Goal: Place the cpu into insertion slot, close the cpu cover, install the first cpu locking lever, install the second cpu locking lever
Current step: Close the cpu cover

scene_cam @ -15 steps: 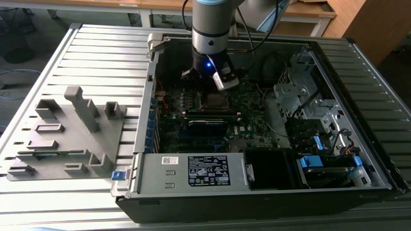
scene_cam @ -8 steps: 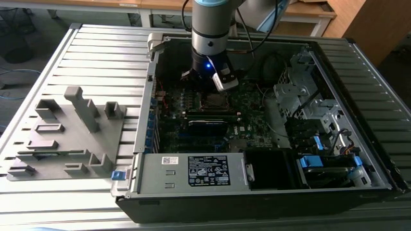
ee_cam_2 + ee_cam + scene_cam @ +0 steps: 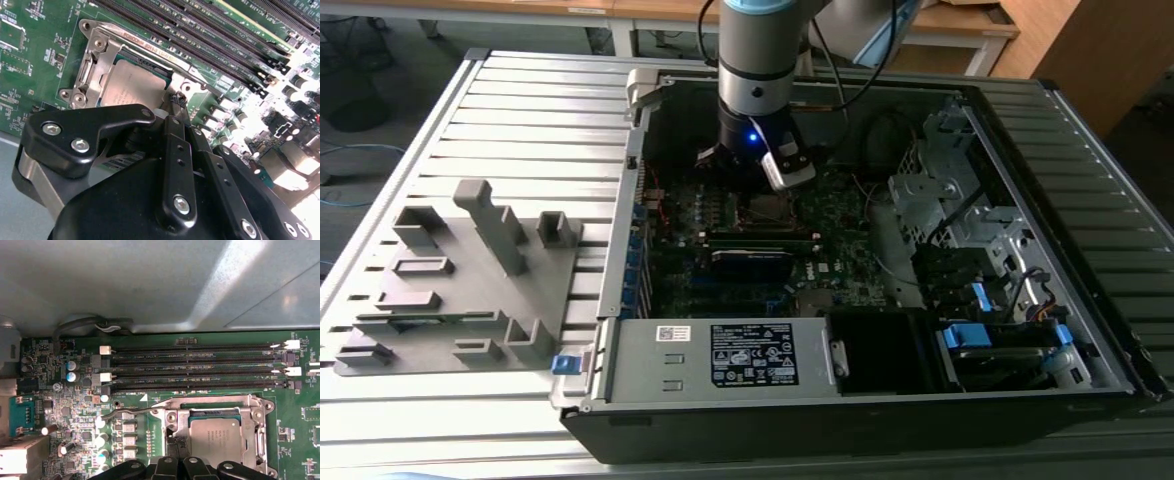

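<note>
Exterior view, L to R: a grey fixture block (image 3: 454, 270) lies on the ribbed table (image 3: 547, 110), at 9 o'clock of the open PC case (image 3: 854, 430). Along the case's 6 o'clock edge is a metal power-supply box (image 3: 720, 355) w/ white and black printed labels (image 3: 750, 355); the print is too small to make out. The arm (image 3: 758, 60) hangs from 12 o'clock over the motherboard (image 3: 841, 270). The gripper (image 3: 765, 192) is right at the insertion slot (image 3: 767, 208), tips hidden behind the wrist. Blue tabs (image 3: 974, 335) sit at 4 o'clock in the case.

Second wrist view: fingers (image 3: 172, 145) pressed together at a corner of the slot, nothing seen pinched betw. them. The cpu (image 3: 132, 85) lies flat in the slot, w/ the cpu cover (image 3: 100, 60) down around it. Lettering on the cover edge is unreadable. Long black memory slots (image 3: 200, 35) run just beside.

First wrist view: a thin wire lever (image 3: 132, 412) sticks out from the socket corner; can't tell if latched.
</note>
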Robot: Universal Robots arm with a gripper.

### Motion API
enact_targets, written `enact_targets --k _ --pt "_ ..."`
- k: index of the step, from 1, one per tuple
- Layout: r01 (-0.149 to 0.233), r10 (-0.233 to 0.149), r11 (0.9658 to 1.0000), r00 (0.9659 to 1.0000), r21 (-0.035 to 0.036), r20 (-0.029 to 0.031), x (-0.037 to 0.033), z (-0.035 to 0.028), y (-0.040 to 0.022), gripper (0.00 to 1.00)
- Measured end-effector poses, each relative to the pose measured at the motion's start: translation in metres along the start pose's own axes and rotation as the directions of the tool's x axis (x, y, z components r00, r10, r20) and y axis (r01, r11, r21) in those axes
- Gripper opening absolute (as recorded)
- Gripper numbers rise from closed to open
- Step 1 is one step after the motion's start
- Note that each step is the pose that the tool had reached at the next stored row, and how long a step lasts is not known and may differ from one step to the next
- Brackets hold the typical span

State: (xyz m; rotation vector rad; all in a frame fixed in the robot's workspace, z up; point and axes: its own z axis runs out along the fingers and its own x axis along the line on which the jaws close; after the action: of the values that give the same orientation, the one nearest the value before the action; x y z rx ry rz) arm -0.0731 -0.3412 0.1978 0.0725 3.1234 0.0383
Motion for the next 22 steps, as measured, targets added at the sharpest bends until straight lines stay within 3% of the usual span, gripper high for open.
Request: enact_targets --k 11,18,22 --pt "0.000 0.000 1.0000 1.0000 -0.0027 0.0017 -0.0003 -0.0013 0.0005 0.11" --pt "0.000 0.000 1.0000 1.0000 -0.0010 0.0006 -0.0003 -0.0109 0.0005 0.11" --pt "0.000 0.000 1.0000 1.0000 -0.0008 0.0005 -0.0004 -0.0214 0.0007 0.11"
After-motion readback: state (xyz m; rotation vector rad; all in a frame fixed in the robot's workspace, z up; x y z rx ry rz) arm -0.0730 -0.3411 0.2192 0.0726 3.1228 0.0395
